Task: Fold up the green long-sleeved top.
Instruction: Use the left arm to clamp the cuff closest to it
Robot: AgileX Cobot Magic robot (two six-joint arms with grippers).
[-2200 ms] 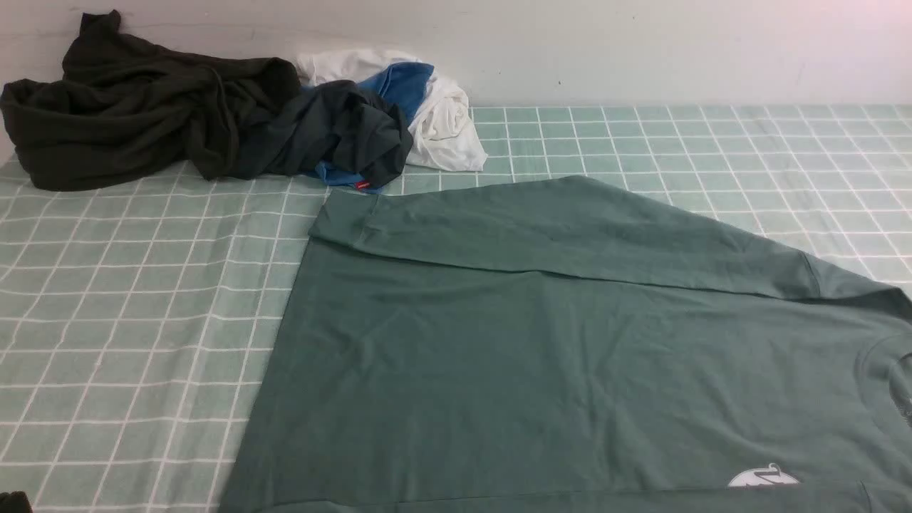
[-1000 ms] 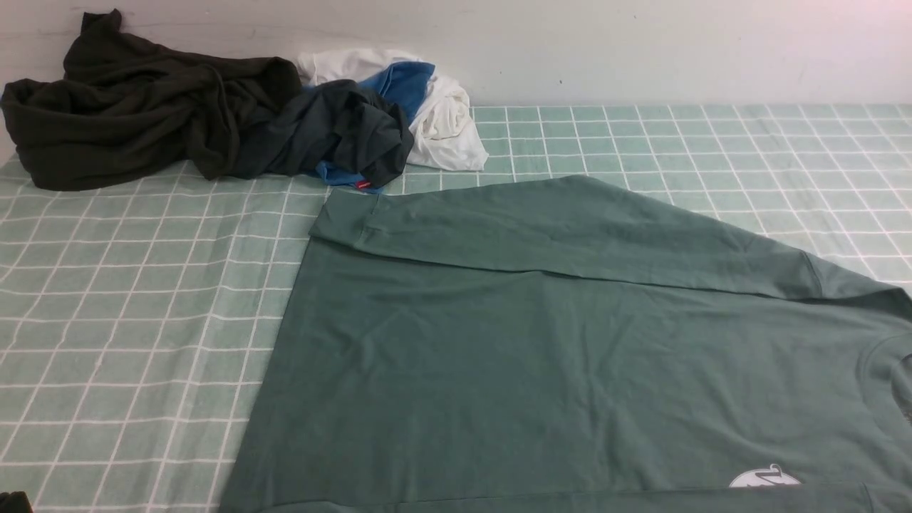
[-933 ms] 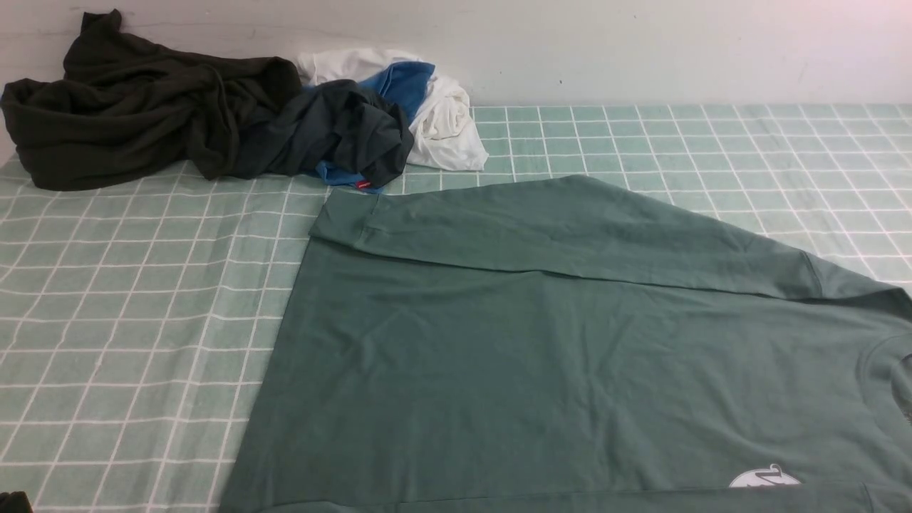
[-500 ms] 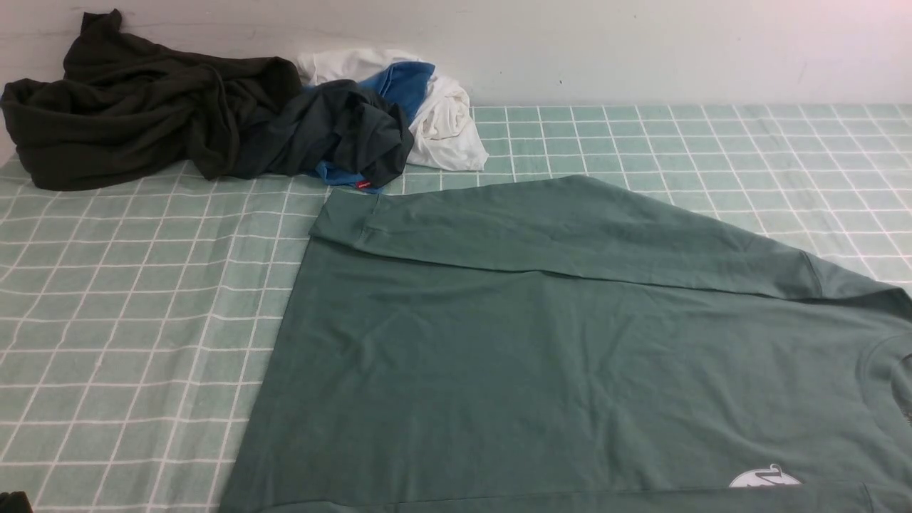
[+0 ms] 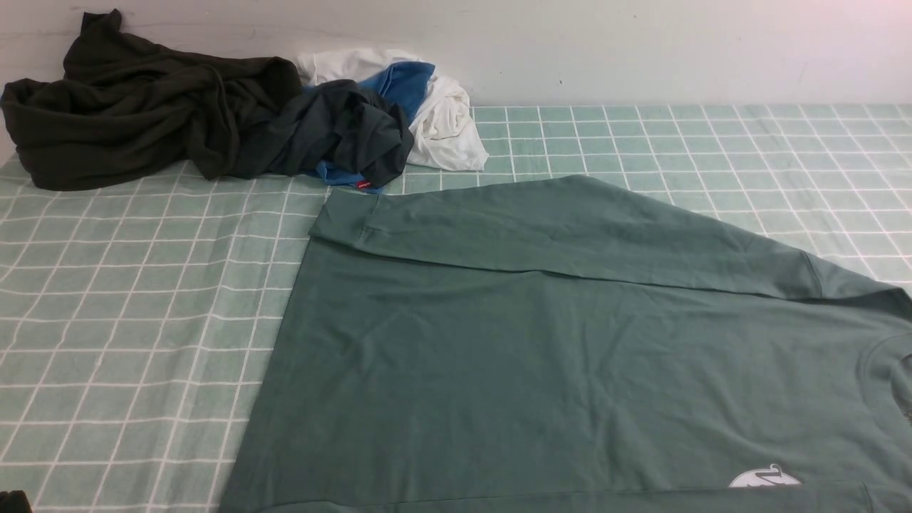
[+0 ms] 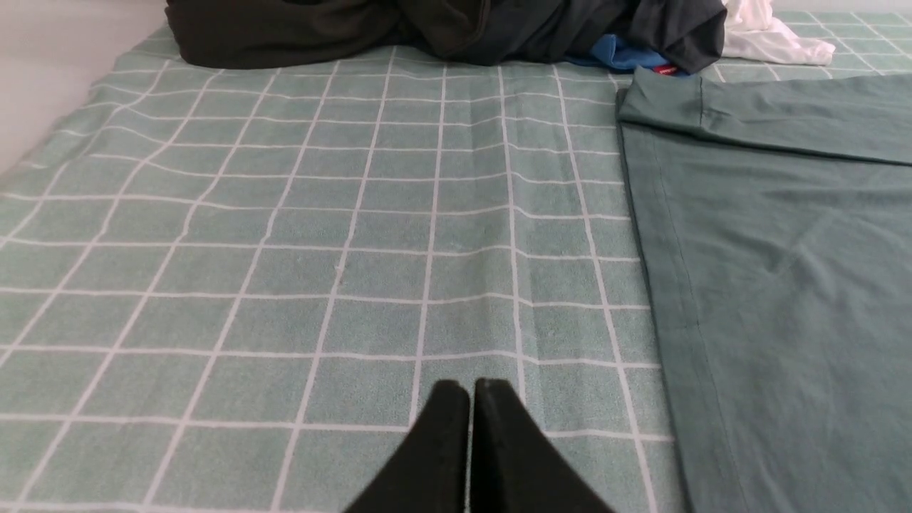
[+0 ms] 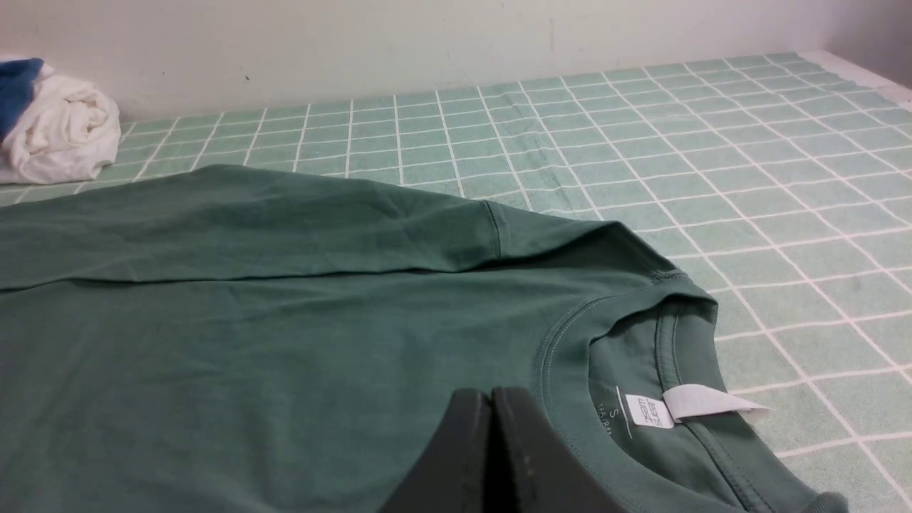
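Right gripper [image 7: 491, 396] pressed shut, over green long-sleeved top [image 5: 570, 356] near neckline [image 7: 570, 320] — left gripper [image 6: 470, 390] shut too, over checked sheet [image 6: 285, 249] just beside hem; top lies flat, long axis left–right

The setting is an indoor clothes-folding station; home or lab cannot be told. A flat surface covered by a pale green cloth [image 5: 128, 320] with a white grid backs onto a plain white wall [image 5: 641, 50]. A green top [image 5: 556, 370] lies spread on it. Crumpled dark clothes [image 5: 142, 114] and a white garment [image 5: 449, 135] are heaped by the wall.
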